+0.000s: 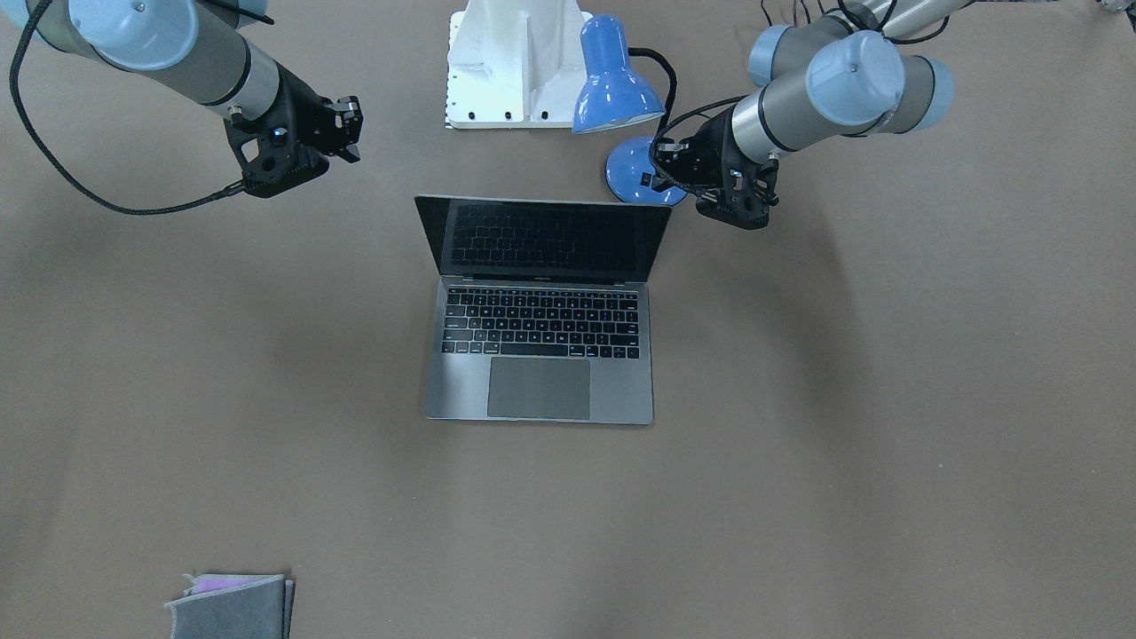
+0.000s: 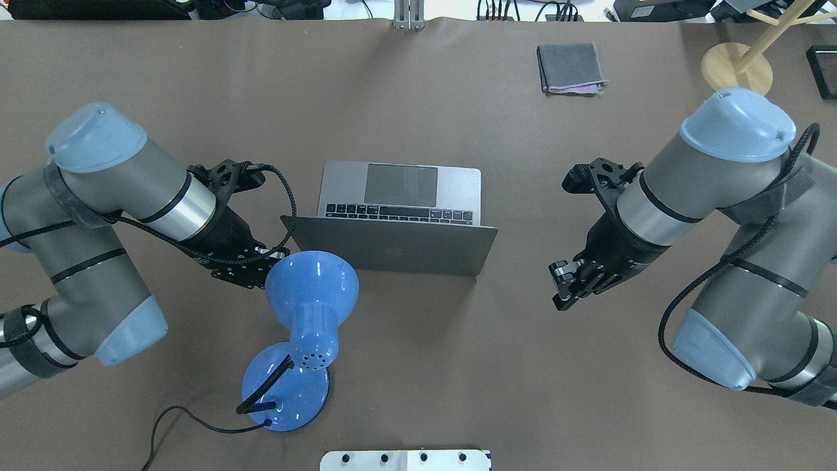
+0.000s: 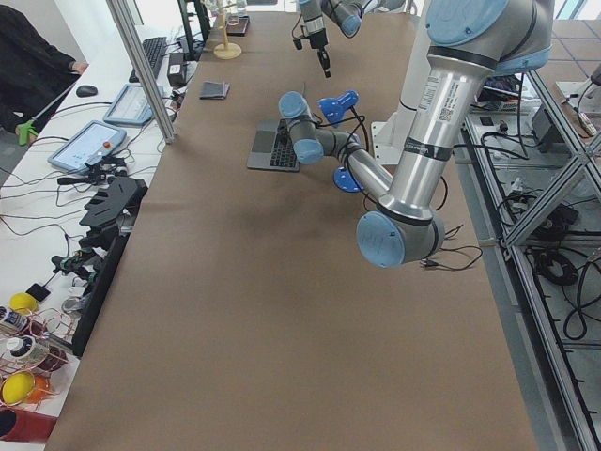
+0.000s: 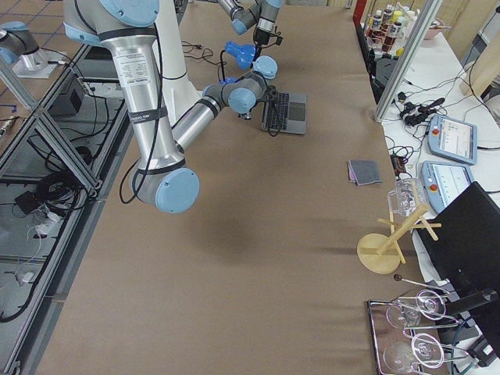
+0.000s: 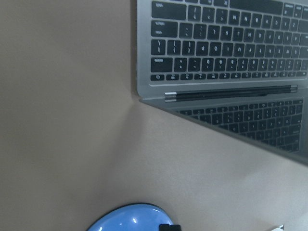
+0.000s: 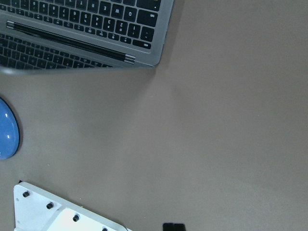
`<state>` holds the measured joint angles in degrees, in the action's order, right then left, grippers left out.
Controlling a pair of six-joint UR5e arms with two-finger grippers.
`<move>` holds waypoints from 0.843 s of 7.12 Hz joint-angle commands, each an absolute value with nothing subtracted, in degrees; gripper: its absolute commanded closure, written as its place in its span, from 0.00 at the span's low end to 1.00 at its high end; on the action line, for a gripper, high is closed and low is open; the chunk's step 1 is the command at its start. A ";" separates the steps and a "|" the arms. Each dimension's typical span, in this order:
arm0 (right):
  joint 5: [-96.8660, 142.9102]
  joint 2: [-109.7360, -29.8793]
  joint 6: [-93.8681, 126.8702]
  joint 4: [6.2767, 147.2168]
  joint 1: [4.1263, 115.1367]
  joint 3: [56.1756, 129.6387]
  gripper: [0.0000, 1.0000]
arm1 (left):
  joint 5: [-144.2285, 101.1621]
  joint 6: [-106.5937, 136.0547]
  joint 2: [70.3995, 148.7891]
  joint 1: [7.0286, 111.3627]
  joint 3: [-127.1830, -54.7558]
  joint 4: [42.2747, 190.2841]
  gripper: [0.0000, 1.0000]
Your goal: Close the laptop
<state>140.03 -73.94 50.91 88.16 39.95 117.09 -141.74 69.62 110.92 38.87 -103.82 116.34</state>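
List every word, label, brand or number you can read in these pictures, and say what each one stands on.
No text reads clearly in any view.
Key legends on the slim grey metal laptop: white marks, too small and blurred to read.
Lettering on the near silver robot arm segment: too small to read.
Dark logo on the laptop lid, overhead view: a faint sign, no words.

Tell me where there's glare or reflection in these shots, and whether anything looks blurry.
Front-facing view: the laptop screen mirrors its keyboard, and the blue lamp shade carries white highlights. Overhead view: glossy highlights on the lamp shade, soft arm shadows on the table. Left wrist view: sharp keys, reflected again in the screen.
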 commanded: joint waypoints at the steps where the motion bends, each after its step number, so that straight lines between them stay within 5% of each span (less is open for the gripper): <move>1: 139.57 -71.99 51.06 88.15 39.29 116.63 1.00 | -139.85 70.66 113.37 37.10 -102.93 116.28 1.00; 6: 136.50 -67.34 51.77 88.15 36.83 114.89 1.00 | -138.16 70.40 118.03 36.65 -98.63 116.36 1.00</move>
<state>137.35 -68.93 51.72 88.15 37.22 116.03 -138.25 70.63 116.72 36.34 -100.52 116.20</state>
